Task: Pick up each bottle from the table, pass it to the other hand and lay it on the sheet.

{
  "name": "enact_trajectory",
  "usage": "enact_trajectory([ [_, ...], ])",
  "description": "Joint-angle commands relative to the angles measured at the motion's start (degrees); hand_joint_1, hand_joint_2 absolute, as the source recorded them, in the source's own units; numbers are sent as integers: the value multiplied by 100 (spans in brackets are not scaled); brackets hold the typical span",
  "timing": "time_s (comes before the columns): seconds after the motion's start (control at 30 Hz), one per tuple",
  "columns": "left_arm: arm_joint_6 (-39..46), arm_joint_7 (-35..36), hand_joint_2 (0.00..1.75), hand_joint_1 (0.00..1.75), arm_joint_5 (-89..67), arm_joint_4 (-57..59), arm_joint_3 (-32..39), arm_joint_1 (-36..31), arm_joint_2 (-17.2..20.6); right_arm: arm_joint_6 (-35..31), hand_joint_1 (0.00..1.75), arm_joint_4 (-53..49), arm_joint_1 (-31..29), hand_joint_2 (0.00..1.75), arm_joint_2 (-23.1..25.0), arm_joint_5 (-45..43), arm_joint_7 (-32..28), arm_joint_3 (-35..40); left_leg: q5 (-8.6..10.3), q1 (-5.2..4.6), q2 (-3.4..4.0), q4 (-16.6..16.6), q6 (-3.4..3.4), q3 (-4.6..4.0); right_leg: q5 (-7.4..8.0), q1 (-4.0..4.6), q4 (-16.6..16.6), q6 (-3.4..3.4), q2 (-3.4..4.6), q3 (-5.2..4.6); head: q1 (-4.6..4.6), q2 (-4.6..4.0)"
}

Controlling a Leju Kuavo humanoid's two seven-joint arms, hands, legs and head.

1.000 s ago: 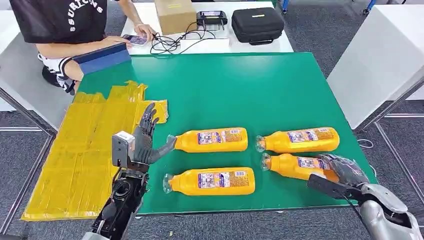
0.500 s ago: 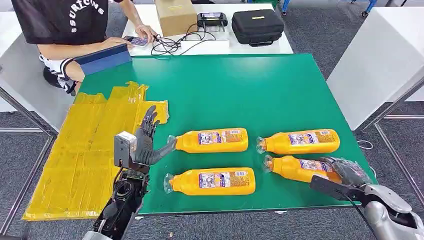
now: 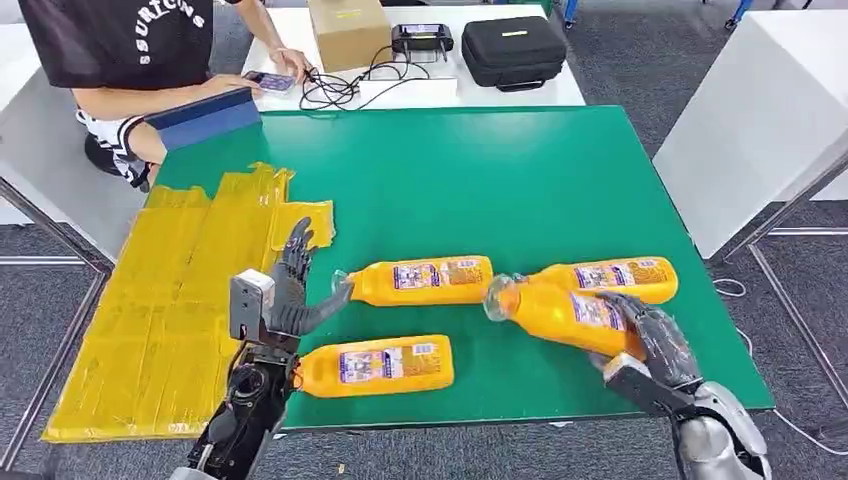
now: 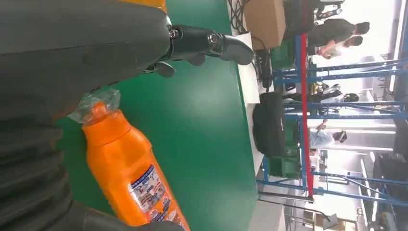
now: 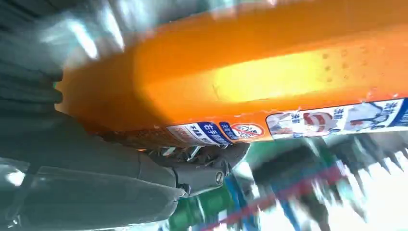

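So nothing's on the crinkly yellow plastic sheet [image 3: 170,310] yet. Right hand [image 3: 645,345] grips one orange plastic bottle [image 3: 560,315], lifted off the green worktop [image 3: 480,190]. Left hand [image 3: 290,290] waits beside the sheet, fingers spread, empty. Three bottles left lying, handover still to come.

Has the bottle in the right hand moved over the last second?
Yes. The right hand has lifted the bottle off the table and carried it left, so it now overlaps the far right bottle.

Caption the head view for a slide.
Right hand lifts an orange bottle toward the open left hand.
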Motion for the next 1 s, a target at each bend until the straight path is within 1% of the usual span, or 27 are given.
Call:
enact_trajectory([
  [0.03,20,51,175,0,-29,215,3,-176,29,-333,175,-519,-15,175,1196,-436,-205,-936,-14,7,14,-4,-22,25,-12,8,-7,-7,0,28,-2,2],
  [0.07,21,54,175,0,-31,215,3,-180,30,-313,175,-502,-24,175,1196,-436,-195,-924,-9,4,15,-4,-15,14,-6,5,-5,-3,4,16,-2,0],
  [0.13,21,54,175,0,-31,215,3,-180,30,-313,175,-502,-24,175,1196,-436,-195,-924,-20,8,24,-2,-26,33,-15,9,-10,-5,5,39,0,2],
  [0.23,21,54,175,0,-31,215,3,-180,30,-313,175,-502,-24,175,1196,-436,-195,-924,-8,2,13,-2,-16,6,-6,2,-4,-3,3,10,0,2],
  [0.3,21,54,175,0,-31,215,3,-180,30,-313,175,-502,-24,175,1196,-436,-195,-924,-11,-3,11,-2,-19,10,-9,-2,-4,-4,-1,15,0,2],
  [0.33,22,60,175,0,-39,208,-4,-190,29,-313,175,-426,-75,175,1225,-452,-196,-919,-7,-4,9,-2,-13,0,-4,-5,-4,-3,2,4,0,0],
  [0.37,17,65,175,0,-66,190,-33,-203,33,-311,175,-360,-123,175,1252,-441,-195,-889,-13,-4,17,-1,-22,15,-9,-4,-5,-5,4,19,0,0],
  [0.43,6,85,175,0,-121,156,-106,-235,36,-377,175,-240,-242,175,1360,-518,-231,-877,-15,-2,22,0,-24,17,-9,-2,-6,-6,8,21,0,0],
  [0.5,-53,85,175,0,-242,79,-288,-315,37,-414,175,-34,-416,175,1492,-593,-239,-750,-7,-3,17,-1,-15,-1,-2,-4,-4,-4,9,3,0,2],
  [0.53,-74,81,175,0,-279,31,-355,-337,28,-430,175,55,-484,175,1536,-615,-235,-684,-11,-2,24,0,-21,6,-4,-2,-4,-6,12,9,0,0],
  [0.57,-92,124,175,0,-338,-119,-494,-364,5,-522,175,275,-637,175,1581,-683,-232,-447,-8,-2,22,1,-17,-1,-1,-2,-3,-4,13,2,0,0],
  [0.63,-224,120,175,0,-424,-322,-727,-428,-10,-556,175,504,-849,175,1682,-741,-258,-90,-17,2,37,5,-29,15,-6,2,-2,-7,20,17,0,0],
  [0.7,-320,188,175,0,-441,-566,-938,-487,-49,-712,175,832,-1142,175,1747,-821,-262,407,-9,-1,35,4,-16,-4,3,0,0,-4,25,-3,0,0],
  [0.73,-354,218,175,0,-440,-627,-1010,-513,-48,-752,175,973,-1268,175,1770,-861,-251,595,-14,1,50,8,-21,1,2,1,2,-5,37,0,0,2],
  [0.77,-408,188,175,0,-443,-742,-1143,-577,-46,-724,175,1311,-1557,175,1868,-919,-245,856,-10,0,47,6,-16,-5,6,0,2,-4,36,-8,-2,2],
  [0.8,-407,218,175,0,-415,-804,-1195,-598,-55,-821,175,1485,-1712,175,1932,-941,-229,983,-17,1,64,10,-24,7,2,1,4,-5,46,2,0,2],
  [0.87,-417,239,175,0,-361,-903,-1349,-646,-2,-861,175,1972,-2092,175,2024,-1097,-253,1240,-8,-1,52,5,-15,-4,7,-1,4,-4,40,-7,2,2],
  [0.9,-400,240,175,0,-318,-936,-1400,-647,21,-949,175,2143,-2221,175,2051,-1174,-268,1338,-13,1,68,6,-23,8,6,1,3,-6,51,2,-2,0],
  [0.93,-406,199,175,0,-289,-982,-1458,-651,36,-826,175,2394,-2425,175,2111,-1260,-293,1449,-9,-1,64,4,-18,3,7,-1,3,-4,45,-4,0,2],
  [0.97,-395,175,175,0,-256,-1067,-1522,-645,49,-797,175,2740,-2703,175,2238,-1348,-352,1585,-13,-2,79,7,-24,9,6,-2,7,-6,55,-2,0,0],
  [1.0,-382,170,175,0,-226,-1133,-1543,-635,49,-757,175,2974,-2889,175,2337,-1406,-377,1695,-8,-2,64,4,-19,4,6,-2,5,-5,44,-3,0,2],
])
